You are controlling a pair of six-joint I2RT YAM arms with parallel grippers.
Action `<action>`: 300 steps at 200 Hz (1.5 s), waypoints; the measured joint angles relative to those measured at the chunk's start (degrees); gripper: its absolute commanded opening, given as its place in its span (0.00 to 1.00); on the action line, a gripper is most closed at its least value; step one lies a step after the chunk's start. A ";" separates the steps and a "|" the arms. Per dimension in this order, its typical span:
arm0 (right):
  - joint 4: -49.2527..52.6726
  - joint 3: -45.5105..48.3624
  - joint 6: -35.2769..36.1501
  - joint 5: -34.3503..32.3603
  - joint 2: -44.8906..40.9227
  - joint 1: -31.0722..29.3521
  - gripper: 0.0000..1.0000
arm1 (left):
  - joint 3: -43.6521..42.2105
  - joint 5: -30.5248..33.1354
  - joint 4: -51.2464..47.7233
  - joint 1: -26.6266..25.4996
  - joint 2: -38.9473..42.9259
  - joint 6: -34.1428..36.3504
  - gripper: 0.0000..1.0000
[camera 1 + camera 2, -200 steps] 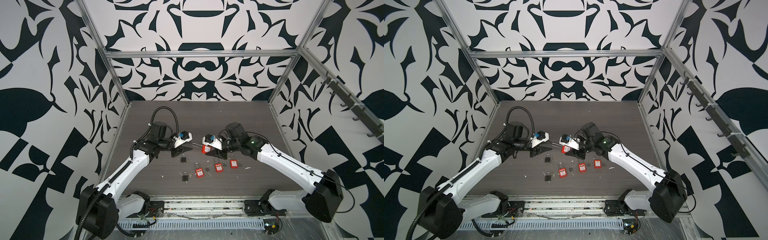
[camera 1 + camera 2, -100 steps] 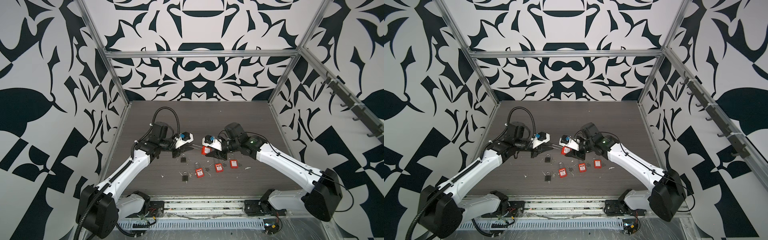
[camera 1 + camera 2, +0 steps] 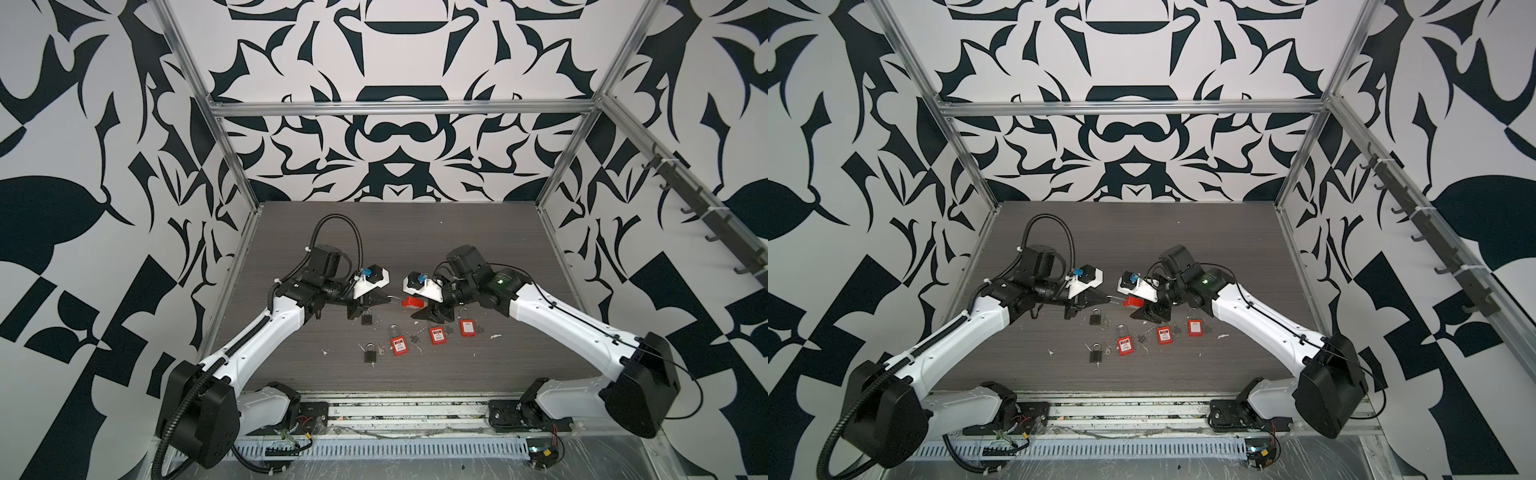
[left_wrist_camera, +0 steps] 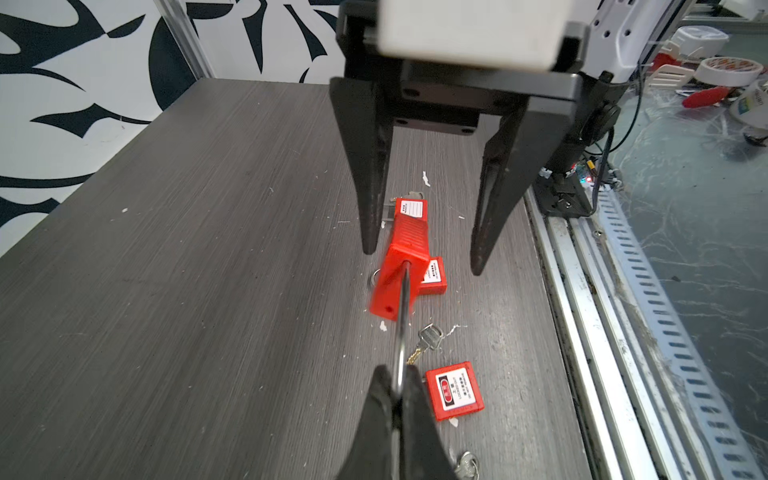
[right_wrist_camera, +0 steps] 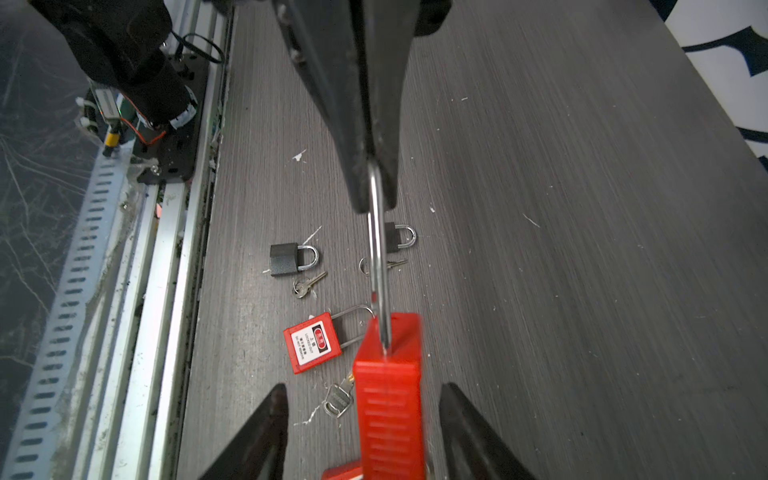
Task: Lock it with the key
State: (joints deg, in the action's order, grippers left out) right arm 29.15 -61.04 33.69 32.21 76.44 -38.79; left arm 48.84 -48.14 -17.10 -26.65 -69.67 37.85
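Grey tabletop (image 4: 166, 291); left wrist view shows left pincer (image 4: 394, 380) clamping padlock shackle (image 4: 402, 324)

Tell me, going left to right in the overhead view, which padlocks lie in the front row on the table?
In a top view: front black padlock → red padlock with the tall shackle → middle red padlock → rightmost red padlock.

Dark wood-grain tabletop (image 3: 415, 232): two black padlocks (image 3: 369, 354), three red padlocks (image 3: 398, 346), loose keys (image 5: 309, 284) (white flecks (image 3: 324, 352) scattered).
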 measured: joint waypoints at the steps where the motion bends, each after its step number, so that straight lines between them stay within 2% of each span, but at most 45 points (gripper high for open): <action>1: 0.22 -0.20 0.02 0.04 0.04 0.00 0.70 | 0.00 -0.04 0.07 0.00 0.00 -0.02 0.00; 28: 4.46 -2.89 -0.48 0.04 0.55 0.00 0.70 | -0.11 -1.46 1.51 -0.07 0.28 -1.73 0.00; 87: 8.70 -3.23 1.70 -2.54 0.92 0.02 0.54 | -0.48 -2.38 2.93 -2.71 0.83 -3.10 0.00; 125: 10.67 -4.24 3.87 -2.05 1.51 0.00 0.34 | -0.55 -2.27 3.17 -3.98 1.16 -3.34 0.00; 148: 12.22 -5.11 4.48 -0.98 1.90 0.00 0.26 | -0.57 -2.01 3.21 -4.42 1.16 -3.41 0.00; 244: 17.00 -5.05 5.62 -0.24 2.01 0.63 0.22 | -1.70 2.12 7.93 -9.25 -0.61 -6.05 0.00; 300: 17.79 -4.04 3.80 0.74 2.82 1.33 0.22 | -6.25 5.22 16.48 -10.88 -0.66 -8.90 0.00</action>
State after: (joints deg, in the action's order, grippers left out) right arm 46.94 -65.08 37.50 32.95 79.26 -37.45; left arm 42.59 -42.92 -0.62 -37.54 -70.32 28.95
